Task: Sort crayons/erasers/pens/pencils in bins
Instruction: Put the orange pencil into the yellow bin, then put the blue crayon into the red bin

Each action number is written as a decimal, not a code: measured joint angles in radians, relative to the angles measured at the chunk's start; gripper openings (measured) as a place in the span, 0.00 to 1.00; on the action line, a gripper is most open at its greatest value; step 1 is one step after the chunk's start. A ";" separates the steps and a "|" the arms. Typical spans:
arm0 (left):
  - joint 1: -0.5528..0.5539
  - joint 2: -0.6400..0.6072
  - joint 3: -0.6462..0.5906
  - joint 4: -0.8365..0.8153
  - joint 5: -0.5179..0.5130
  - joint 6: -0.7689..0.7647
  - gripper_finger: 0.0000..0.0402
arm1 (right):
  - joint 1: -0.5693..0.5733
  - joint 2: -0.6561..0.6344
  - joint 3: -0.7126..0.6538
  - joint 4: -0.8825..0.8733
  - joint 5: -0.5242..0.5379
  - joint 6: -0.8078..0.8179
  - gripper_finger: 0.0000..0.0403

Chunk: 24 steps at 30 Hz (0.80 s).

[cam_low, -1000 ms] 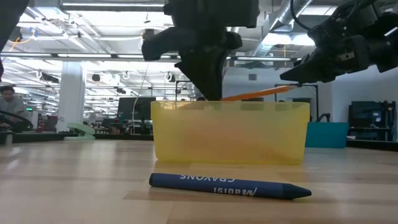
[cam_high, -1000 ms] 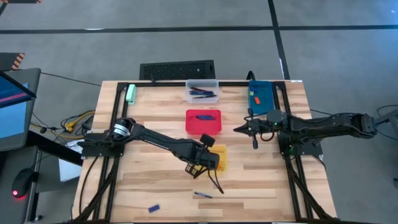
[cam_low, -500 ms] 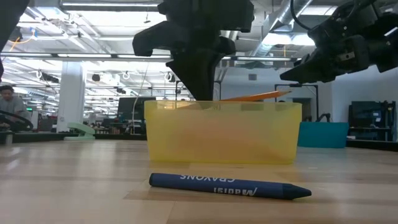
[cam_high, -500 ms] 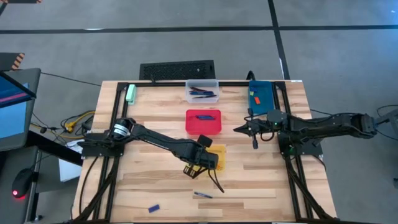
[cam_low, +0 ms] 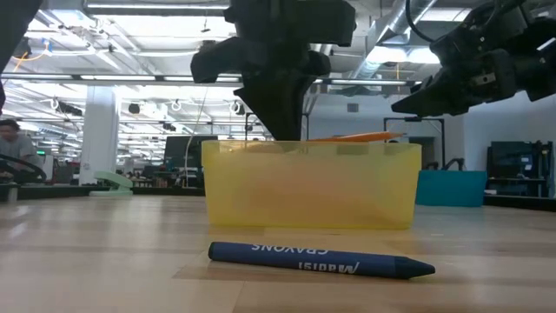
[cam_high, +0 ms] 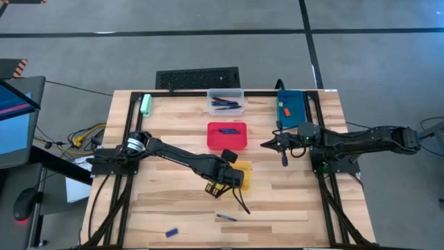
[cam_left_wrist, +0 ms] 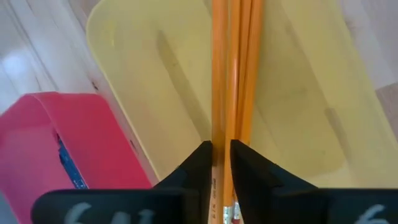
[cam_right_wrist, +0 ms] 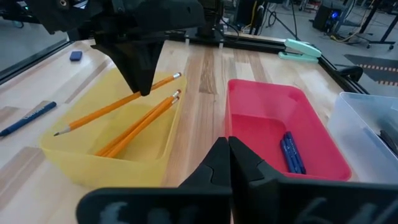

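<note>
My left gripper (cam_left_wrist: 221, 158) points down into the yellow bin (cam_high: 244, 173), its fingers a narrow gap apart on either side of one orange pencil (cam_right_wrist: 112, 104). That pencil lies nearly level at rim height (cam_low: 352, 137). Two more pencils (cam_right_wrist: 140, 124) lie slanted inside the bin. My right gripper (cam_high: 264, 145) hangs shut in the air, to the right of the red bin (cam_high: 227, 136), which holds blue crayons (cam_right_wrist: 290, 151). A blue crayon (cam_low: 321, 259) lies on the table in front of the yellow bin. My left gripper has the pencil's shaft (cam_left_wrist: 217, 134) between its two fingers, which come from above and lie across it. Whether the fingers touch the pencil I cannot tell. The pencil spans the bin slantwise, its eraser end (cam_right_wrist: 176, 76) at the far rim.
A clear bin (cam_high: 225, 102) with pens stands at the back. The blue bin (cam_high: 291, 105) at the back right holds two erasers. A small blue piece (cam_high: 171, 231) lies near the front edge. A pale green stapler (cam_high: 146, 104) is at the back left, a keyboard (cam_high: 198, 78) behind the table.
The pencil between my left gripper's fingers has tipped from a slant to nearly level, its raised end sinking toward the bin's rim. The yellow bin has slid a little toward the table's left.
</note>
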 joint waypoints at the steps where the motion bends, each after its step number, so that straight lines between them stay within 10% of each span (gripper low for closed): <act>1: 0.000 0.000 0.000 0.000 0.004 0.000 0.14 | 0.000 0.000 0.000 0.000 0.000 0.000 0.01; 17: 0.000 -0.001 0.052 -0.109 -0.025 -0.101 0.27 | 0.000 0.000 0.000 -0.003 0.000 0.000 0.01; 24: -0.049 -0.058 0.062 -0.218 -0.032 -0.336 0.14 | 0.000 0.002 -0.044 0.087 0.000 -0.016 0.01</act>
